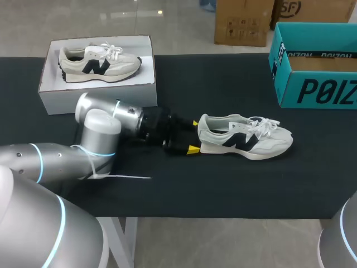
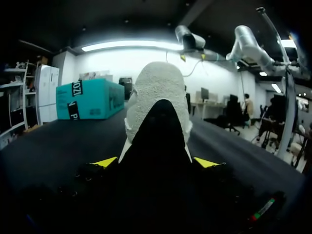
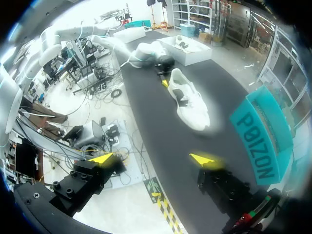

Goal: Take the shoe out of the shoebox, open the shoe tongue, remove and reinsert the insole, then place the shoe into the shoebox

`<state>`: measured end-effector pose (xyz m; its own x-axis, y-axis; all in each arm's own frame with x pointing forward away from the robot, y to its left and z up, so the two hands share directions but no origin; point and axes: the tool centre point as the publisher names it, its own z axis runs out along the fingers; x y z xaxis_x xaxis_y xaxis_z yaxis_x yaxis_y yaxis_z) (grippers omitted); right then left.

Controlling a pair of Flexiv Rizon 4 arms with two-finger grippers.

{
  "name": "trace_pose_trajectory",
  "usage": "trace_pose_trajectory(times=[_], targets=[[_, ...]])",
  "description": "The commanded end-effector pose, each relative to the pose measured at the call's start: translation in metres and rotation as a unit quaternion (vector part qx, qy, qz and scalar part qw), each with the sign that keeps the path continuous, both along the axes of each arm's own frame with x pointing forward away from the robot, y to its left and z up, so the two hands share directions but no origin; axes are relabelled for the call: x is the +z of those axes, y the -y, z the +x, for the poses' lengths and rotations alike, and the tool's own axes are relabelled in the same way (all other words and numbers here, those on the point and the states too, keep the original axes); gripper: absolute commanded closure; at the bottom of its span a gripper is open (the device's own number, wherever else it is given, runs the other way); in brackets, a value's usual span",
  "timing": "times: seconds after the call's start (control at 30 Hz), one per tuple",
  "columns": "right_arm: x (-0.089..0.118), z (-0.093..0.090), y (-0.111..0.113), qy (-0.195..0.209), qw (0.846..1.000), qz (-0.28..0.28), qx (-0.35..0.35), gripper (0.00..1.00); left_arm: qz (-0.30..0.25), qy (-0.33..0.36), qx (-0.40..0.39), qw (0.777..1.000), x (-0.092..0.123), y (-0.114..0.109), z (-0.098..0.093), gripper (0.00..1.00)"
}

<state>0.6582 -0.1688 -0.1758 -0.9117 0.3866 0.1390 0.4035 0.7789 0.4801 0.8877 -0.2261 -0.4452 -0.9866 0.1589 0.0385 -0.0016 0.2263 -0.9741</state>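
Right of the desk's (image 1: 212, 184) middle the shoe (image 1: 245, 137) lies on its sole, its heel pinched between the left gripper's (image 1: 193, 135) yellow tips. Behind the left arm a second shoe (image 1: 99, 61) rests inside the white shoebox (image 1: 95, 92); a teal box (image 1: 318, 89) stands at the far right corner. Two shoes, two boxes. Past the desk's edge the right gripper (image 3: 153, 158) hangs spread, holding nothing

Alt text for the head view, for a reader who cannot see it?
The left gripper sits at the heel of a white sneaker standing on its sole on the black table. A matching sneaker lies in the open white shoebox at far left; a teal box stands at far right.
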Motion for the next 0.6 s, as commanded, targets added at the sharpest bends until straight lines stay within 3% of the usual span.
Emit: trace_pose_trajectory(times=[0.03,0.6], targets=[[-0.001,0.000,0.000,0.000,1.000,-0.001,0.000,0.00,0.005,0.002,0.006,1.000,0.002,-0.004,-0.006,0.00],[-0.001,0.000,0.000,0.000,1.000,-0.001,0.000,0.00,0.015,0.007,0.000,1.000,0.024,-0.005,-0.006,0.00]])
